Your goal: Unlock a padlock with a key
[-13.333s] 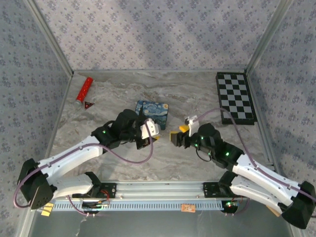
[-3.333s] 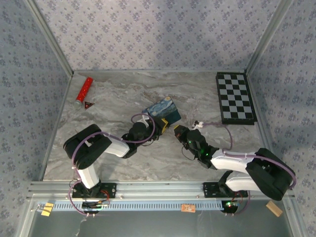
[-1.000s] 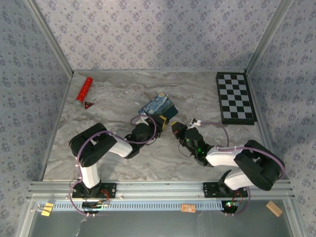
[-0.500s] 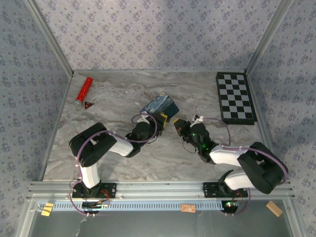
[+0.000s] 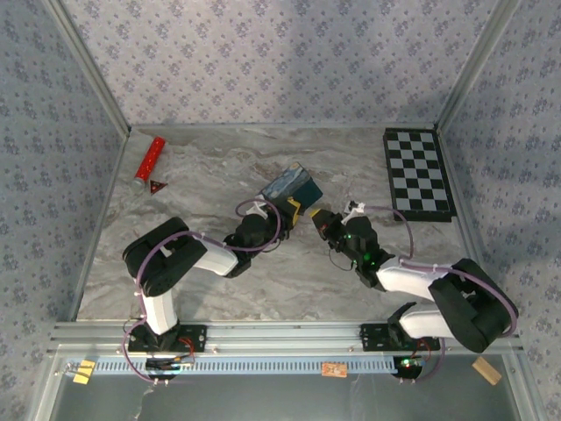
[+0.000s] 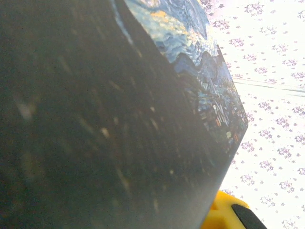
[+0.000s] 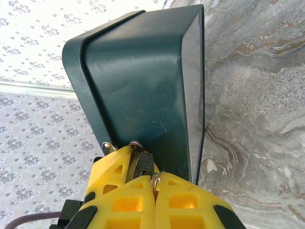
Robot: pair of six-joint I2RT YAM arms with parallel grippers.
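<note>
The left gripper (image 5: 288,210) sits against the tilted blue painted tin (image 5: 294,182); I cannot tell whether its claw is clamped. At the tin's 4 o'clock, the right gripper (image 5: 313,216) is pinched on what is most likely the key, at the tiny blackish metal padlock (image 7: 142,164), right against the tin's dark underside.

You have a grey marbled table (image 5: 210,167) inside a walled frame. At its far left corner a red cylinder (image 5: 148,159) lies on the marble, with a small dark-red triangle (image 5: 157,185) just beside its near end. A black-and-white checkerboard (image 5: 418,174) lies flat at the far right. Near the middle, a blue painted tin (image 5: 294,186) is tipped up, clear of the marble.
</note>
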